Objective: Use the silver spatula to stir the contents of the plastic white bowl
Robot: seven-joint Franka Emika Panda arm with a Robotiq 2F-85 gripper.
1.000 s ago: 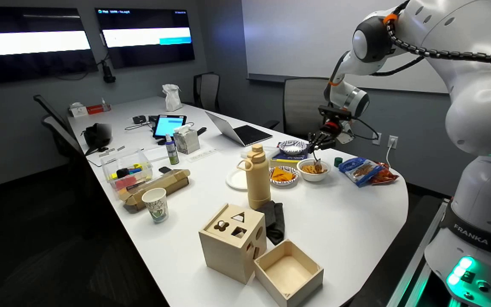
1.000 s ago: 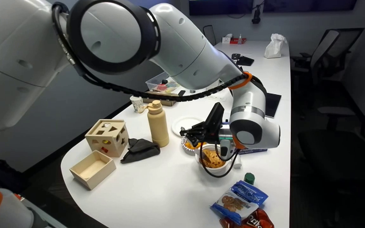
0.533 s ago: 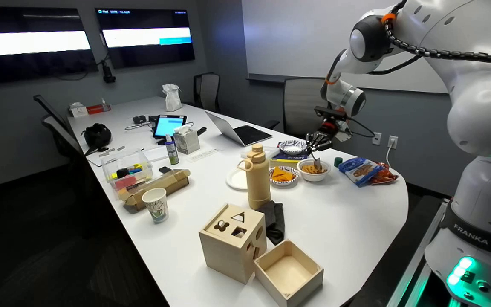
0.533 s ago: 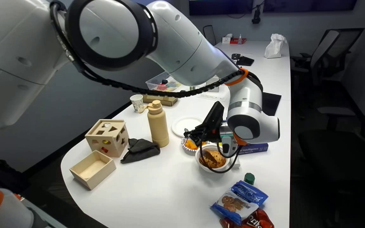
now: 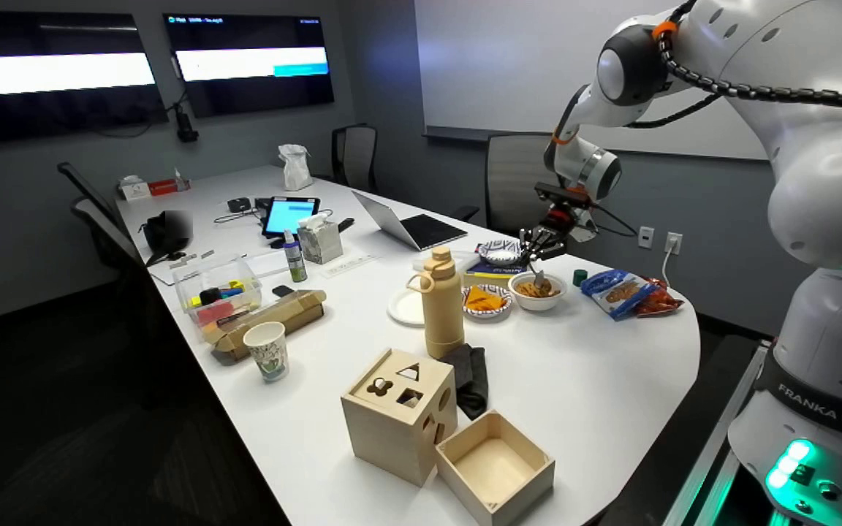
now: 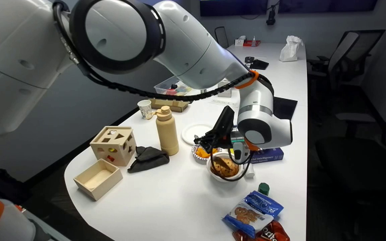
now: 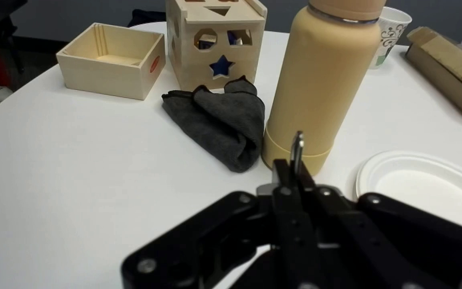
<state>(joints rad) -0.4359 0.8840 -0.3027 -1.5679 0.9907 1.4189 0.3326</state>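
"At the near end of the table (image 5: 574,394), as seen in an exterior view, what is found?"

"An open wooden box (image 5: 523,494) is set at the right of a wooden shape sorter (image 5: 395,427). Just beyond, a dark cloth (image 5: 472,386) is laid beside a beige bottle (image 5: 444,314)."

"And the plastic white bowl (image 5: 539,305)?"

"Farther off, to the right, it is placed just beside a patterned bowl (image 5: 486,314) of orange chips (image 5: 483,299)."

"Is anything grasped?"

"Yes, the silver spatula (image 7: 297,145): its handle is pinched by the gripper (image 7: 294,170) in the wrist view, and its lower end is held inside the white bowl, at the brownish-orange contents (image 6: 230,168), in both exterior views."

"And beyond?"

"An opened laptop (image 5: 432,231) is set there, with a white bag (image 5: 294,168) placed farther still."
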